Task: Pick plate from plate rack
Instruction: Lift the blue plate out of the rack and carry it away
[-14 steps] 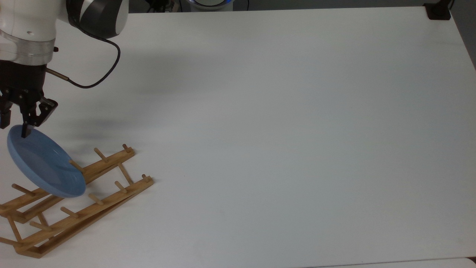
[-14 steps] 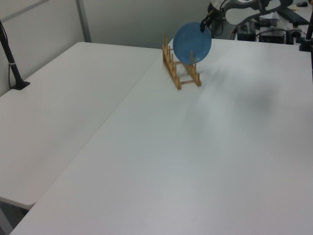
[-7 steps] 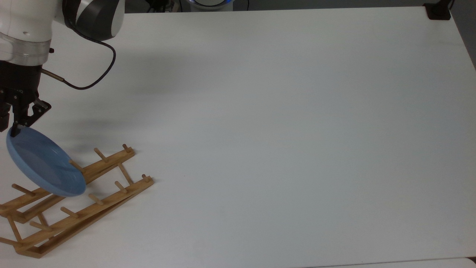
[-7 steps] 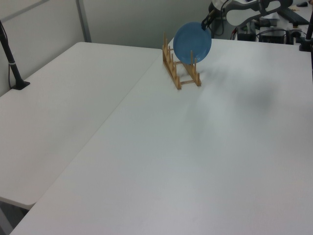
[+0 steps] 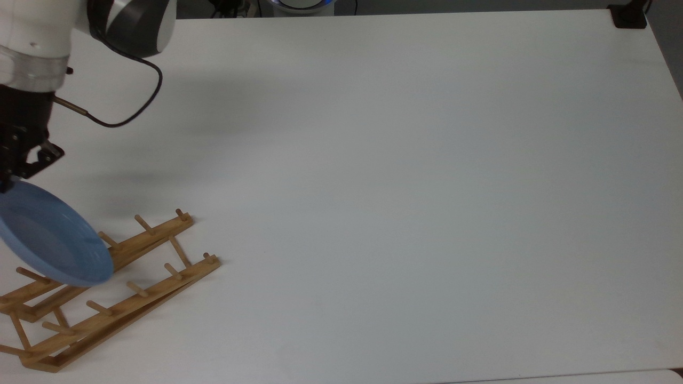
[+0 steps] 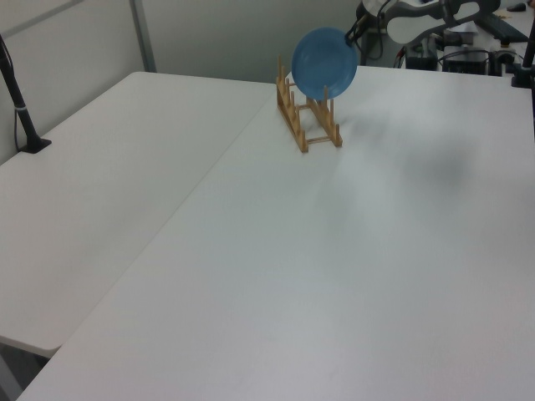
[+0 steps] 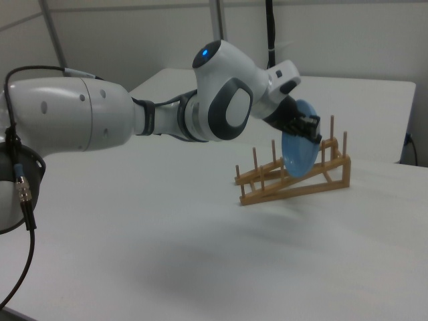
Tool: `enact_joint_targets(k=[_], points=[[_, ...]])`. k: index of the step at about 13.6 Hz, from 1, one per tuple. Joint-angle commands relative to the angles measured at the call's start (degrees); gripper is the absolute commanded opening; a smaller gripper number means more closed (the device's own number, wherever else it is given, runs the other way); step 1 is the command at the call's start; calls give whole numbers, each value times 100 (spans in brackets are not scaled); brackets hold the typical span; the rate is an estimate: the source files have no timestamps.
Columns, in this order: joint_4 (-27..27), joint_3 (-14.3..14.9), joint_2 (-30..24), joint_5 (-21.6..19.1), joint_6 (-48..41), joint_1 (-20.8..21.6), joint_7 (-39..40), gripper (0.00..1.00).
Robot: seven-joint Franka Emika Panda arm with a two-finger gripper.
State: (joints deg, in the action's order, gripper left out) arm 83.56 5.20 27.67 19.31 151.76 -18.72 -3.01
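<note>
No readable text, labels, brand marks, numbers or signs appear on anything in the three camera views.

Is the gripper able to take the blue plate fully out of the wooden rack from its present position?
Probably yes: the gripper grips the plate at its upper rim, and nothing stands above the rack.

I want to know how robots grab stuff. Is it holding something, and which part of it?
Yes, the gripper holds the blue plate by its upper rim, above the plate rack.
</note>
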Motion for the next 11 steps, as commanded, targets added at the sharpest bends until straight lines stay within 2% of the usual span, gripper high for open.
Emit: enact_joint_targets(k=[1, 4, 6, 8, 11], points=[[20, 25, -367, 90, 100, -61, 29, 0], [55, -80, -657, -295, 38, 52, -478, 0], [72, -115, -745, -393, -197, 377, -1268, 0], [81, -220, -807, -515, -522, 544, -1579, 0], [125, -484, -921, -1278, -1619, 738, -1423, 0]])
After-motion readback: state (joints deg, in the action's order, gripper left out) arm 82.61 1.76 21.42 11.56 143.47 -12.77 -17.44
